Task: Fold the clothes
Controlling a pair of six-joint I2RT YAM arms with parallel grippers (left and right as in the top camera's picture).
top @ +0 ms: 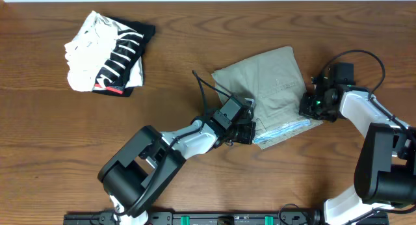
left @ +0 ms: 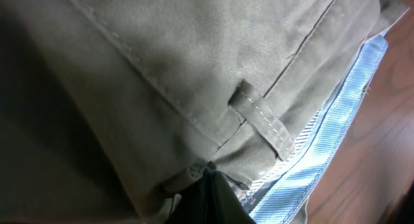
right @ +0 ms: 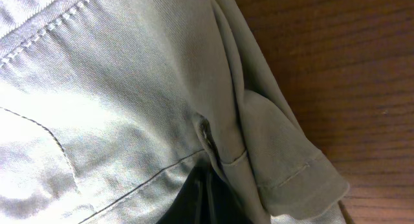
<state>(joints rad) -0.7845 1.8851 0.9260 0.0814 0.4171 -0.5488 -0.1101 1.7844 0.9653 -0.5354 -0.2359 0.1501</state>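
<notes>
The khaki shorts (top: 270, 82) lie folded in a bundle right of the table's middle, with the pale blue inner waistband (top: 283, 131) showing along the near edge. My left gripper (top: 247, 131) is at the bundle's near-left corner and is shut on the fabric. In the left wrist view its dark fingers (left: 208, 185) pinch cloth just below a belt loop (left: 262, 123), beside the blue waistband (left: 339, 120). My right gripper (top: 307, 108) is shut on the bundle's right edge. In the right wrist view its fingers (right: 207, 191) clamp a fold of the khaki cloth (right: 116, 101).
A folded black-and-white striped garment (top: 107, 52) with a red mark lies at the far left of the wooden table (top: 214, 30). Bare wood shows to the right of the shorts (right: 336, 68). A black cable (top: 205, 88) arcs up from the left arm.
</notes>
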